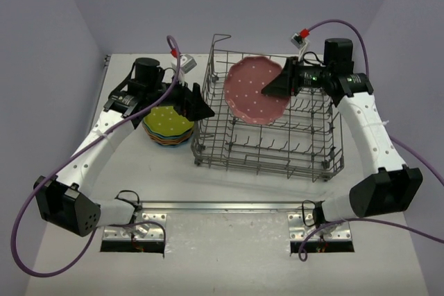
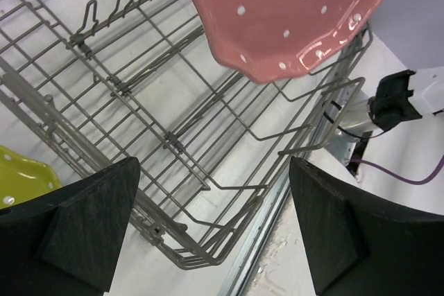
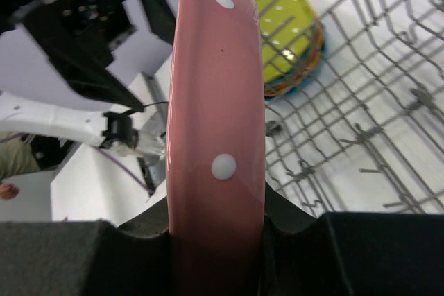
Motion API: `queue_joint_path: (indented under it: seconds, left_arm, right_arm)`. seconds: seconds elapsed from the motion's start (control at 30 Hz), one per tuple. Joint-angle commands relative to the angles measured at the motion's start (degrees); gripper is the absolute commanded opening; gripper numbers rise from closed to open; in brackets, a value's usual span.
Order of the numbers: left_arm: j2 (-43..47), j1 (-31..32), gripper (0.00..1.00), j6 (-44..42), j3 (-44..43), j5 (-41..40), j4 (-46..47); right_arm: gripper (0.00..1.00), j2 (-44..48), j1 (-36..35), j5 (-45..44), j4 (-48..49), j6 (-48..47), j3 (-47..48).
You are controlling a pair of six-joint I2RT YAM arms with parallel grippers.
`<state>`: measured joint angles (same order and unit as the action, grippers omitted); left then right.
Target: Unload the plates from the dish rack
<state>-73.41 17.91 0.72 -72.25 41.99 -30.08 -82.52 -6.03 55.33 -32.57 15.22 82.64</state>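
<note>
The dish rack [image 1: 263, 165] sat on the table [image 1: 229, 254] a bit right of centre in the top view. The stack of plates [image 1: 168, 124] was on the table just left of it, close to the rack's left wall. One plate [image 1: 253, 91] was up over the rack's back left part, upper middle of the frame. It was pinched at its right rim by the right gripper [image 1: 270, 88], which reached in from the right. The left gripper [image 1: 202, 104] hung between the stack and the rack's left wall, over the stack's right edge. From the left wrist, the plate was at the top with the rack below it and the stack poking in at the lower left.
</note>
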Motion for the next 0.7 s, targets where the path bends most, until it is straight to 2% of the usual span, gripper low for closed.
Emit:
queue_joint_path:
  seconds: [0.0,0.17,0.47,0.57,0.6,0.67]
  left_arm:
    - [1.0,-0.2,0.87,3.1,-2.3,6.3,5.4]
    - [-0.2,-0.2,0.87,4.7,-5.9,11.8,5.8]
    - [-0.1,-0.3,0.84,8.0,-6.9,19.6,8.2]
    - [0.2,-0.3,0.73,8.2,-6.0,20.3,8.3]
    - [0.4,-0.3,0.63,8.4,-5.6,20.5,8.4]
    - [0.8,-0.3,0.53,8.4,-4.7,20.6,8.5]
  right_arm:
    - [0.0,5.8,-1.8,15.3,9.9,5.4,1.3]
    - [0.0,7.4,-6.5,19.1,11.8,7.7,-0.5]
    - [0.0,5.3,-13.9,16.6,11.6,6.1,-2.5]
    - [0.0,3.9,-16.3,15.4,11.8,5.7,-1.6]
    - [0.0,3.3,-17.3,14.7,11.8,5.7,-1.2]
    - [0.0,1.9,-18.0,13.9,12.0,5.5,0.0]
